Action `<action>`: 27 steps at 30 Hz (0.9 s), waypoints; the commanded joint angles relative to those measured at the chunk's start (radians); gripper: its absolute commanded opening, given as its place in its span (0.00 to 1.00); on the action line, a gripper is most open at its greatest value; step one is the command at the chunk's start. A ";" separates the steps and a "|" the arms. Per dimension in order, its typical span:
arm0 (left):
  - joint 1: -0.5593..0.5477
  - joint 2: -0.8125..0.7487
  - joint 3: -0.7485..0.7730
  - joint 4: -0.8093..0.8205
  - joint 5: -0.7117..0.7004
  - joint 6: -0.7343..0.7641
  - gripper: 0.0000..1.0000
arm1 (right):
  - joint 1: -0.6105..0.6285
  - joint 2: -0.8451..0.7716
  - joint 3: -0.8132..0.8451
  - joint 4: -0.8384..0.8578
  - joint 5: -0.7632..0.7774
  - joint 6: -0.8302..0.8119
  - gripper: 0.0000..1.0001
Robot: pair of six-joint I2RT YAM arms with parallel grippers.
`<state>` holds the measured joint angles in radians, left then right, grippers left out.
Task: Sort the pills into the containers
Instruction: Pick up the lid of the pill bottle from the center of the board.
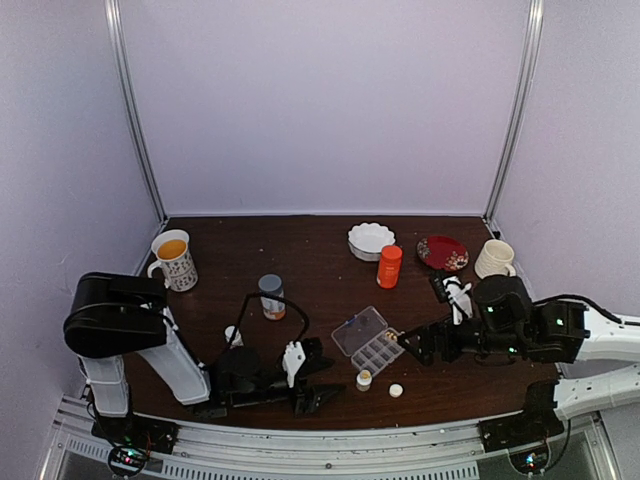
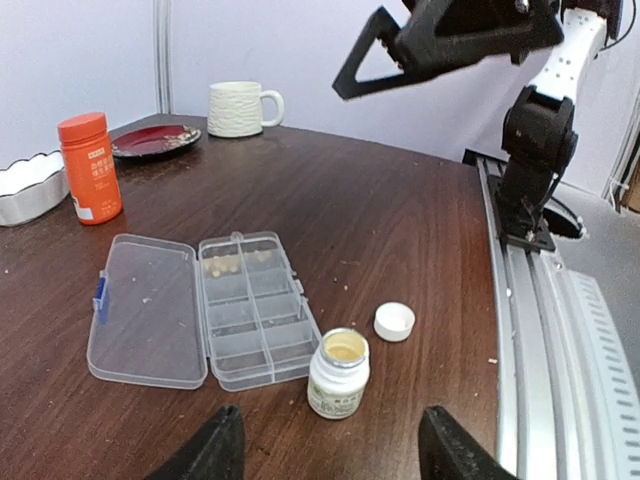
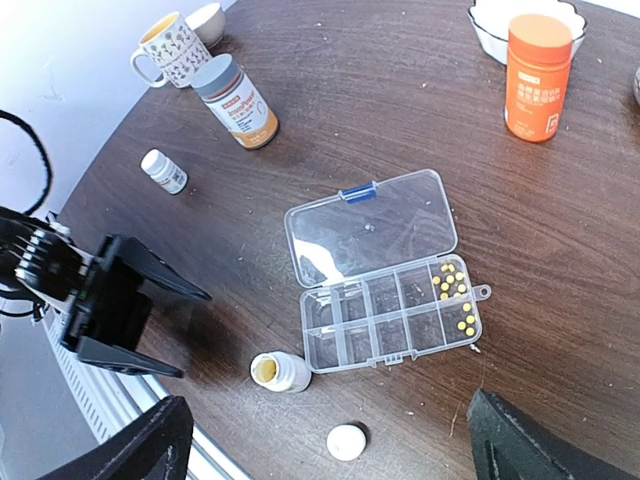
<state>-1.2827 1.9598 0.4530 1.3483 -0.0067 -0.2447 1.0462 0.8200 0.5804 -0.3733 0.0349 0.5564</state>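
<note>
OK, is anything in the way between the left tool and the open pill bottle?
Nothing visible. The open bottle stands just ahead of the left tool, bare table between them; its cap lies off to one side.

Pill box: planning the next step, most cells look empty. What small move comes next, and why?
Probably ease the open left gripper back from the small white bottle: it stands uncapped just ahead of the jaws, its cap beside it, and the pill box lies open nearby.

The dark wooden desk (image 1: 300, 250) carries an open clear pill box (image 3: 385, 275), an uncapped white bottle (image 3: 280, 372), its cap (image 3: 346, 441), an orange bottle (image 3: 539, 75) and a grey-capped bottle (image 3: 238, 100).
</note>
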 commanded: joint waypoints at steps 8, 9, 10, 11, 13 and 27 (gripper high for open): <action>-0.002 -0.355 0.024 -0.484 -0.156 -0.210 0.98 | 0.039 0.308 0.113 -0.160 -0.089 0.034 1.00; -0.001 -0.407 0.049 -0.600 -0.191 -0.234 0.98 | 0.059 0.333 0.121 -0.174 -0.074 0.036 1.00; 0.001 -0.454 0.086 -0.743 -0.229 -0.249 0.98 | 0.077 0.353 0.129 -0.190 -0.057 0.040 0.99; 0.003 -0.504 0.129 -0.892 -0.276 -0.265 0.98 | 0.091 0.370 0.136 -0.203 -0.046 0.046 0.97; 0.007 -0.579 0.212 -1.161 -0.376 -0.304 0.98 | 0.109 0.396 0.139 -0.208 -0.045 0.057 0.90; 0.131 -0.755 0.343 -1.602 -0.328 -0.391 0.98 | 0.137 0.567 0.168 -0.148 -0.052 0.072 0.64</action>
<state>-1.1641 1.2308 0.7525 -0.1307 -0.3359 -0.6125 1.1690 1.3457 0.7013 -0.5308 -0.0265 0.6250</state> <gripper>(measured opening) 0.975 0.642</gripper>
